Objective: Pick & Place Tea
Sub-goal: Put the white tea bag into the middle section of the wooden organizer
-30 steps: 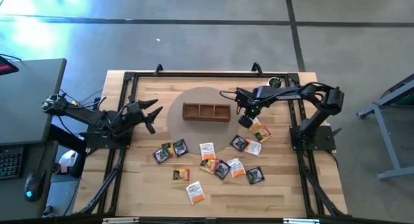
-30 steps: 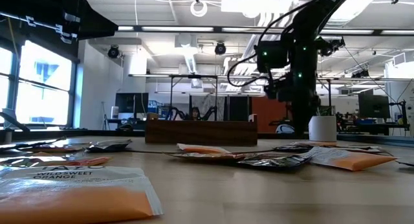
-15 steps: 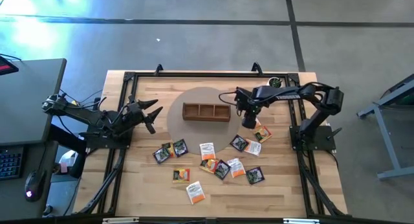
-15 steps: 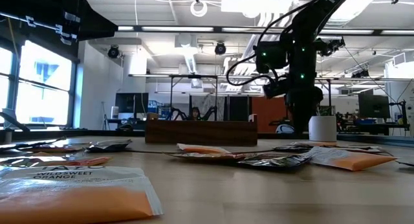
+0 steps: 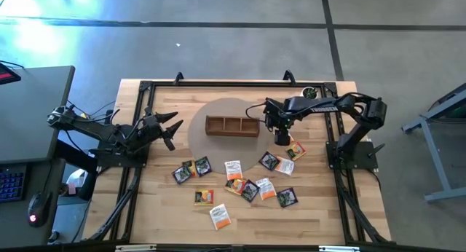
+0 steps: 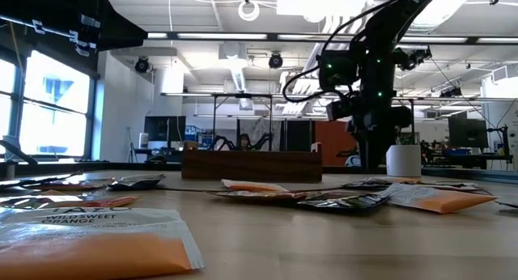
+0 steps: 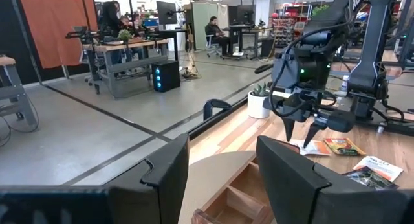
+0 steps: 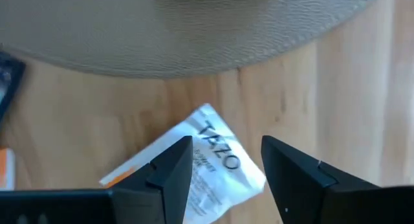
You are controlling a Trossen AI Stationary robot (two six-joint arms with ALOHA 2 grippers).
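Tea packet: white-and-orange packet flat on the bench, just off the round mat's edge, near the wooden tray.
Direction from tool: directly beneath my right tool, seen through the gap between my two fingers.
Long axis: runs diagonally across that gap.
Nearer arm: right.
Right tool: fingers apart, holding nothing, pointing down.
Right arm pose: reaching inward over the bench.
Left tool: parked well apart, fingers spread, empty.
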